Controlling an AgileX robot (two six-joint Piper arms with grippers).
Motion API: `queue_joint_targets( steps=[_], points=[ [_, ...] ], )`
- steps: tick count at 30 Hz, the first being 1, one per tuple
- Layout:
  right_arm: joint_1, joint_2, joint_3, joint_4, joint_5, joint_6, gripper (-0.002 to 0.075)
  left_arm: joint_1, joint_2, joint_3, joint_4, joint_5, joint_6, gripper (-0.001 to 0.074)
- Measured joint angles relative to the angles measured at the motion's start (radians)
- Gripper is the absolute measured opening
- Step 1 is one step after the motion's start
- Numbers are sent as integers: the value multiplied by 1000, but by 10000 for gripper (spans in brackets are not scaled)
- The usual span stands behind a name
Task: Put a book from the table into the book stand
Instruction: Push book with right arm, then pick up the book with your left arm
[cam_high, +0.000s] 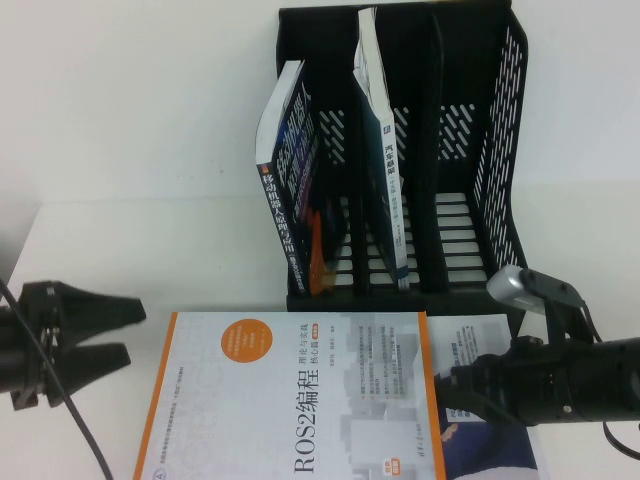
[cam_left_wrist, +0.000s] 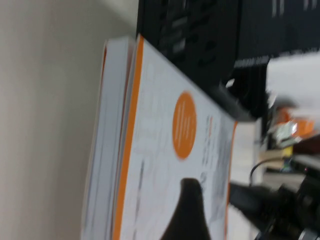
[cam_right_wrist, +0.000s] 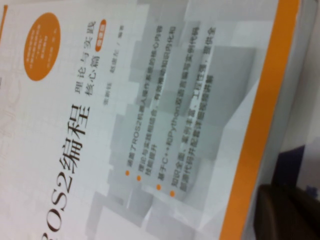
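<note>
My left end effector (cam_high: 125, 335) sits at about 8 o'clock on the desk (cam_high: 130, 120), fingers spread wide with nothing between them, just off the ROS2 book's left edge. The book (cam_high: 300, 400) lies flat at 6 o'clock, cover up, partly on top of another white book (cam_high: 480, 345) poking out at its right side. In the left wrist view its pages look slightly fanned, though that shot is smeary so I wouldn't swear to it. The book stand (cam_high: 500, 130) is at 12 o'clock: a dark blue book (cam_high: 290, 170) leans in its left slot, a thin white one (cam_high: 380, 150) stands in the middle, and the right slot is free. My right end effector (cam_high: 455, 385) is at 4 o'clock by the book's right edge; can't tell how its fingers stand.

Main worry: pinching only the cover, so the paperback flops open on the lift, or dragging the lower book along with it.
</note>
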Motion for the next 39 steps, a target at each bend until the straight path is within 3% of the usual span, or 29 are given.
queue_joint_targets(
  steps=[9,19,26,39],
  points=[
    [0,24,-9,17,13,-8,-1,0,61,-4,-100,-2,-3,547],
    [0,44,-15,29,32,-32,-1,0,107,-137,118,-2,-64,683],
    [0,46,-15,35,33,-48,-1,0,127,-165,219,5,-72,691],
    [-2,43,-17,35,18,-58,0,0,315,-171,222,-1,-72,692]
  ],
)
